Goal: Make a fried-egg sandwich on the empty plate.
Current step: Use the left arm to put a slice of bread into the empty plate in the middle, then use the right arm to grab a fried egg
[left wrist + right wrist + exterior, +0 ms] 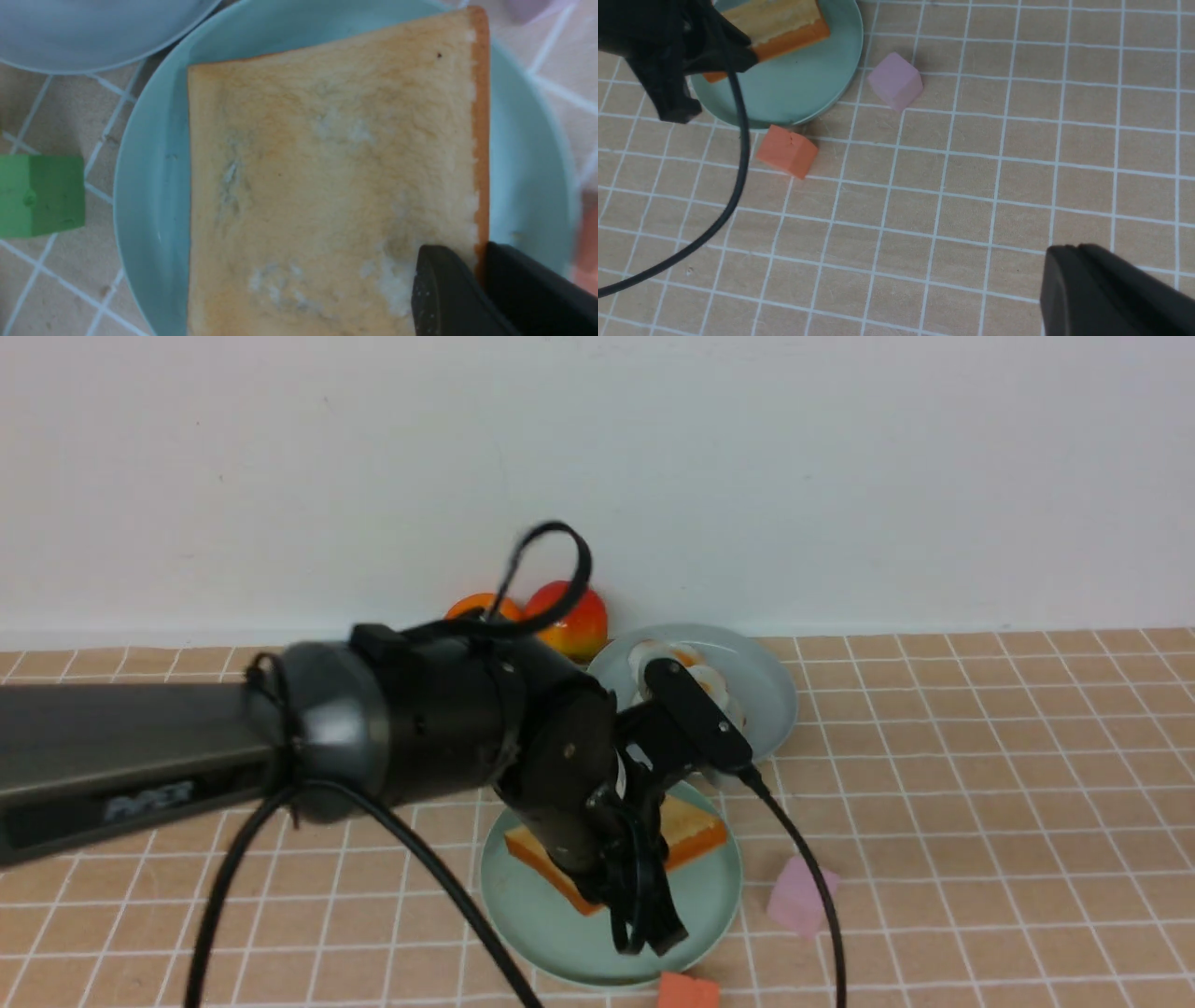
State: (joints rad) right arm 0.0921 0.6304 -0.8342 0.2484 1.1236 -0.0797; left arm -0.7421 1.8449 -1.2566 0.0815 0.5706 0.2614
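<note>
Right hand (1069,266) is hovering high over bare tiled worktop (980,803) on the near right, with its fingers sitting close together and nothing between them. It is showing in its own wrist view only.

An orange-red cube (689,991) is lying just beside the near rim of the mint-green plate (551,933). A pink cube (798,896) is sitting near the plate's right side.

One toast slice (695,826) is lying on that plate. Left hand (644,924) is reaching in from the left and pinching the slice by its darker crust edge — one finger on the top face, the other outside the crust. A green cube (41,195) is showing close to the plate in the left wrist view.

Behind it, a pale blue plate (766,691) is carrying the fried egg (686,658), half hidden by the arm.

Farthest — two orange-red fruits (574,616) are resting against the white wall (840,476).
</note>
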